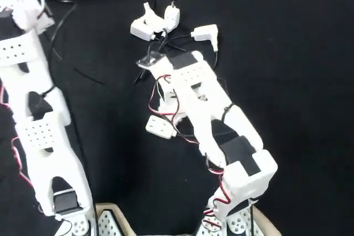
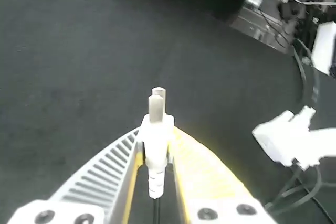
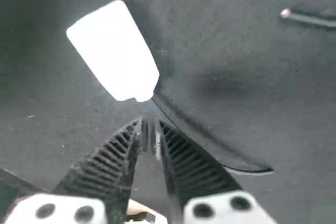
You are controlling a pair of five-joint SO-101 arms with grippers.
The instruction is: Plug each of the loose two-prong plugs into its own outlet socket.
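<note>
While the left end effector (image 2: 156, 153) pinches a plug (image 2: 157, 124), the right end effector (image 3: 150, 134) sits closed

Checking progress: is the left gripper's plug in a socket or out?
Out: the plug, clamped in the left gripper, shows both prongs bare.

I can read nothing here: no letters, numbers or signs on the plug (image 2: 157, 121) in my left gripper (image 2: 156, 135), on the outlet sockets (image 1: 142, 28), or on the tabletop (image 1: 287, 53).
</note>
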